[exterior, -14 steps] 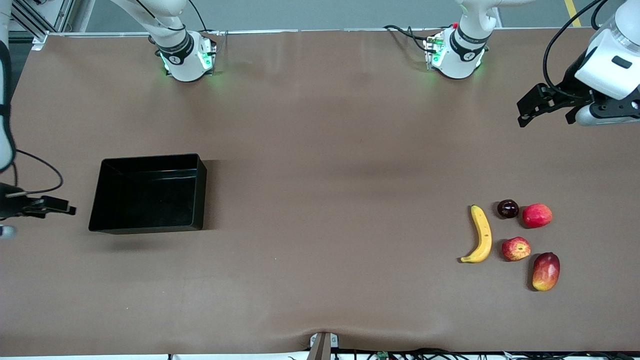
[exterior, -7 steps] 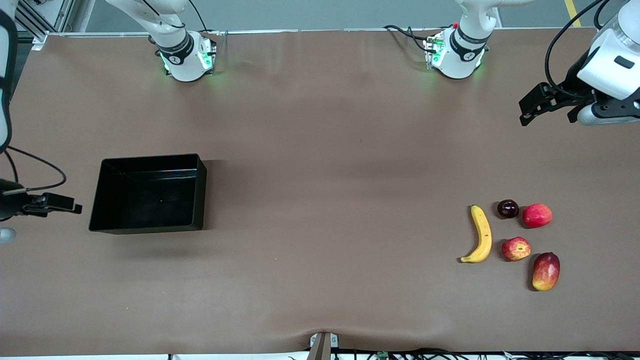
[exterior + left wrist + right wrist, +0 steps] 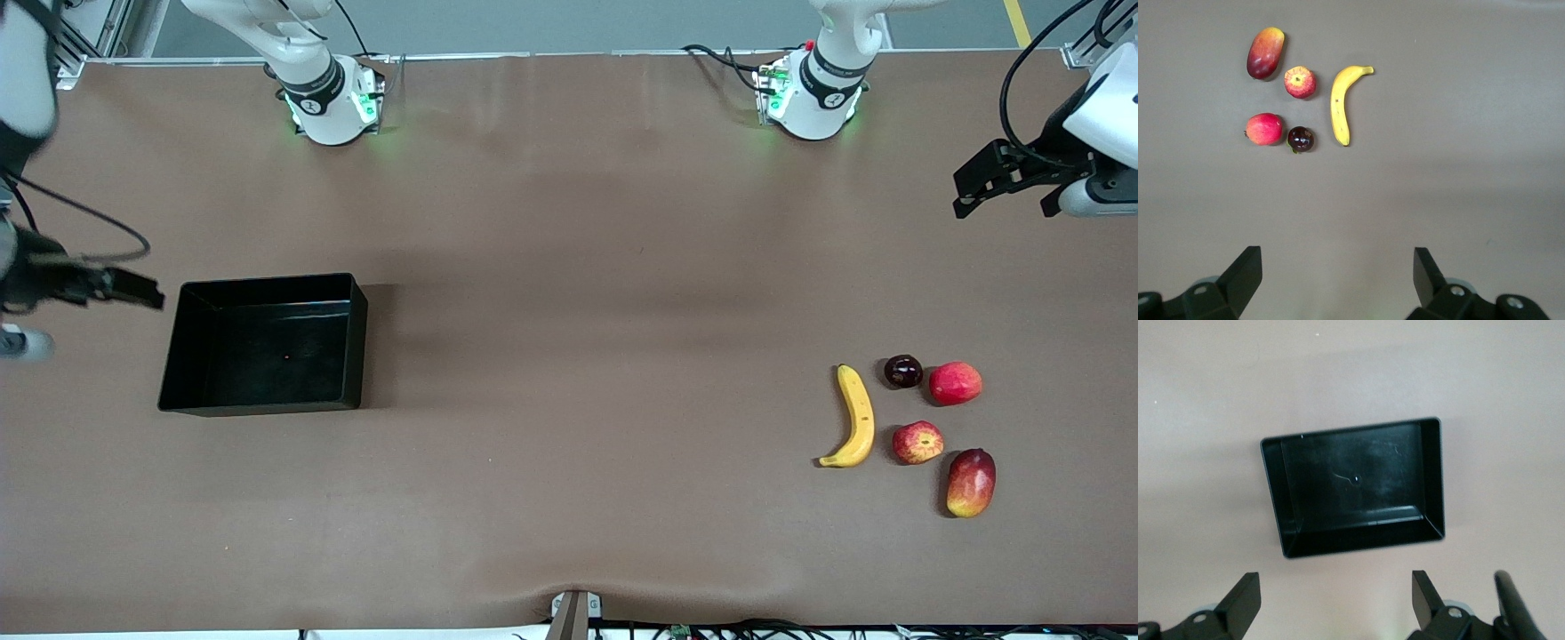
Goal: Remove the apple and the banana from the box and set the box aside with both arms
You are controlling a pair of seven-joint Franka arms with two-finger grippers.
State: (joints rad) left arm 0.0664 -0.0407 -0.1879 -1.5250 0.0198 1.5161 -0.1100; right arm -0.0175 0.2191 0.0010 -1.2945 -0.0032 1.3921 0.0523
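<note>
A brown, matte cloth covers the table [image 3: 569,311], lying mostly flat, with faint creases and a small pucker at its edge nearest the front camera, where a grey bracket [image 3: 573,612] and some dark cables [image 3: 756,629] show. Along the edge farthest from that camera runs a pale metal rail [image 3: 578,53], with a grey floor above it in that view. The two white arm bases [image 3: 333,102] stand just inside that edge, lit green at their collars.

The black box [image 3: 267,345] sits toward the right arm's end of the table, open side up and holding nothing. The right gripper [image 3: 133,289] hangs over the cloth just beside the box, its fingers [image 3: 1241,603] spread wide and holding nothing.

Toward the left arm's end lie the fruits, close together but apart. The banana [image 3: 856,416] curves on the side of the cluster toward the box. The streaked apple [image 3: 917,442] is just beside it. A dark purple fruit [image 3: 903,371] and a plain red fruit [image 3: 955,383] lie farther from the front camera, and a mango [image 3: 970,482] lies nearest it. The left gripper [image 3: 982,182] hangs over bare cloth well apart from the fruits, its fingers [image 3: 1245,273] wide and holding nothing.
</note>
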